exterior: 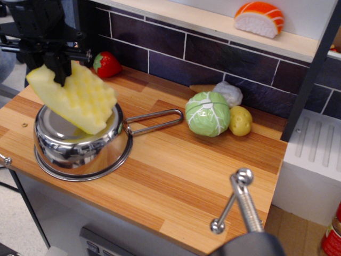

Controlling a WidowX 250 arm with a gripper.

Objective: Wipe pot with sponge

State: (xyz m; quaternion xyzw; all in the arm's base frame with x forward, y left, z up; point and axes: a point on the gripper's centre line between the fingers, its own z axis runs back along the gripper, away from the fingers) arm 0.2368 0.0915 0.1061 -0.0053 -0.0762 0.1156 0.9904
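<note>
sponge [74, 104] on upturned pot [80, 146], cabbage [208, 113] right of handle

The black pincer [58, 72] hangs at upper left, pointing down, jaws apparently closed.

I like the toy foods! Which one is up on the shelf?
The orange-and-white salmon sushi toy sits on the wooden shelf; the strawberry, cabbage and potato lie on the counter.

Strawberry [107, 64], cabbage [208, 113] and potato [240, 120] on the counter [202, 176]; sushi [259, 17] above
</note>
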